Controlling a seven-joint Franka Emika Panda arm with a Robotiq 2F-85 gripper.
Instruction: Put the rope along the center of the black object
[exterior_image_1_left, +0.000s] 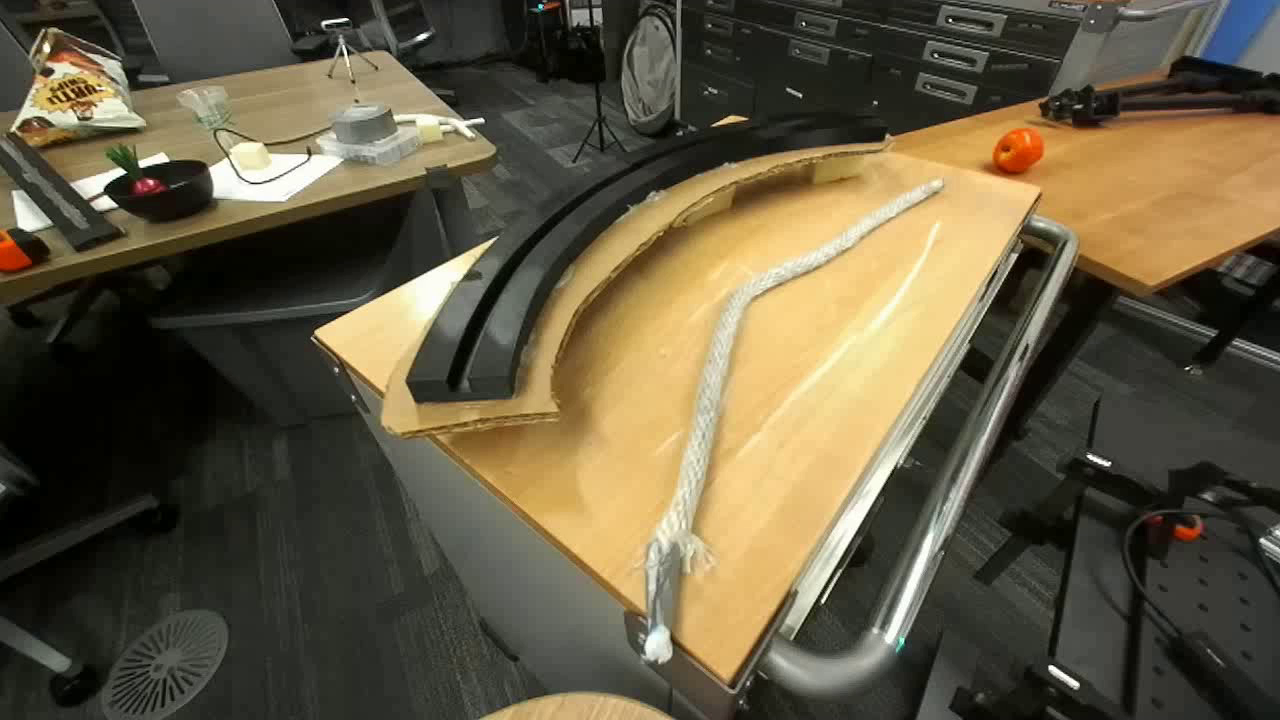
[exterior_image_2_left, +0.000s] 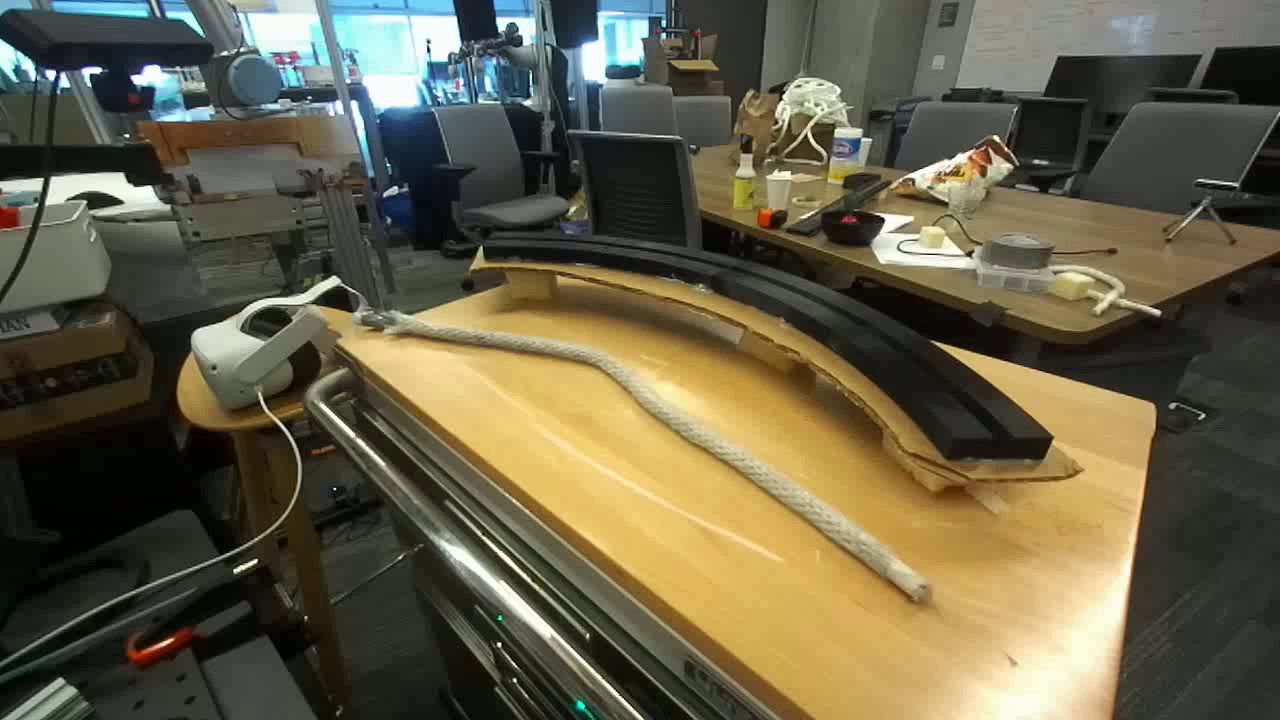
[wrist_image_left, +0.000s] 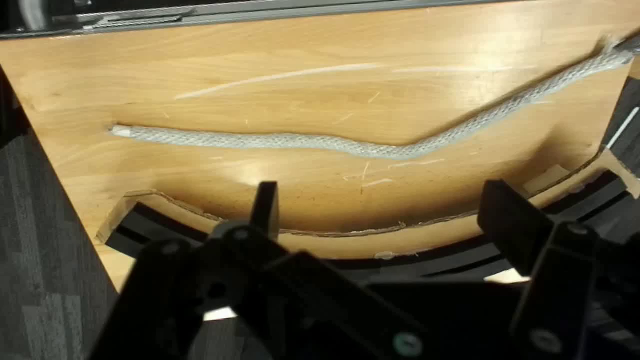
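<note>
The rope is a pale grey-white braided cord (exterior_image_1_left: 712, 385) (exterior_image_2_left: 690, 426) (wrist_image_left: 300, 140) lying bent on the wooden tabletop, apart from the black object. One end is wrapped in grey tape and reaches the table's edge, with a frayed part beside the tape. The black object (exterior_image_1_left: 585, 230) (exterior_image_2_left: 840, 320) (wrist_image_left: 457, 259) is a wide black arc with a groove along its middle. It is fixed on a raised cardboard base. In the wrist view my gripper (wrist_image_left: 379, 200) is open and empty, above the arc's inner side. It hides part of the arc. Neither exterior view shows the gripper.
A shiny metal tube rail (exterior_image_1_left: 960, 480) (exterior_image_2_left: 450, 540) runs along the tabletop's (exterior_image_1_left: 620, 420) long side. The cardboard base (exterior_image_1_left: 470, 415) juts out around the arc. A stool with a white headset (exterior_image_2_left: 255, 350) stands by the taped rope end. A tomato (exterior_image_1_left: 1018, 150) lies on another table.
</note>
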